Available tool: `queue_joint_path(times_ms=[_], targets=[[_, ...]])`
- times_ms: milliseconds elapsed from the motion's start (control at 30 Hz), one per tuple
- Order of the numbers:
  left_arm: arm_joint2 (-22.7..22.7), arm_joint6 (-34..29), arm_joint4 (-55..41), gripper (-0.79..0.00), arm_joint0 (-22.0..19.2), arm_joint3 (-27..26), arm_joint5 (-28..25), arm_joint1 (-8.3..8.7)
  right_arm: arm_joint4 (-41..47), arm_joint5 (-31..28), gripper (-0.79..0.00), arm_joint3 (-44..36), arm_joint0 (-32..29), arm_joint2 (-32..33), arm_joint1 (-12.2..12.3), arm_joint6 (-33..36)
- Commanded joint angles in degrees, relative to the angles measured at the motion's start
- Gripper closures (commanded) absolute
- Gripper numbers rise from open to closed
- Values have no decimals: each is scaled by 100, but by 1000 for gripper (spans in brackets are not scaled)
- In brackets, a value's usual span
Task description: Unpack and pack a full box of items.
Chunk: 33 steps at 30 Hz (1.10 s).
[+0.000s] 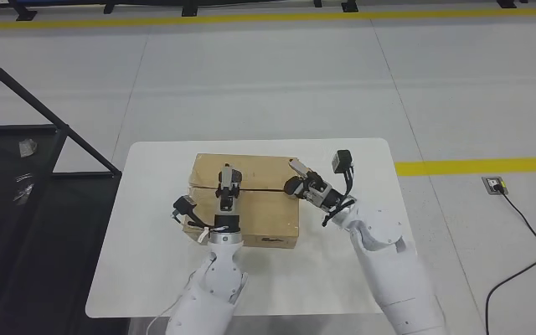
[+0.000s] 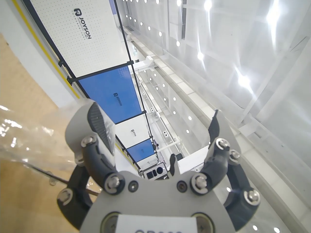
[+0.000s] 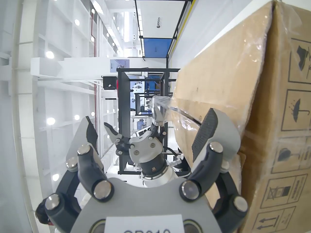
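One brown cardboard box [image 1: 261, 171] sits shut in the middle of the white desk [image 1: 352, 251]. Its two top flaps meet at a seam under crinkled clear tape [image 2: 26, 132], and black handling symbols [image 3: 295, 109] mark one side. There are two grippers. The left gripper [image 1: 228, 180] is over the seam, jaws spread and empty. The right gripper [image 1: 292, 177] is at the box's right top edge, jaws apart, holding nothing.

A box [image 1: 264, 213] sits mid-desk [image 1: 142, 260], at the centre of the top view. The left claw [image 1: 228, 176] is over the box top's middle seam. The right claw [image 1: 292, 177] is at the box's frame-right edge.
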Motion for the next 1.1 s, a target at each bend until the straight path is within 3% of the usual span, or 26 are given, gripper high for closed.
queue_joint_path(times_ms=[0,433,1067], targets=[[34,30,45,-785,-31,45,24,-27,161,-129,-785,-237,-175,127,34,88],[262,-3,486,-785,-93,182,213,-167,681,-426,-785,-1318,-1173,792,245,418],[629,-22,856,-785,-312,604,594,-407,926,-585,-785,-1555,-1570,994,412,388]])
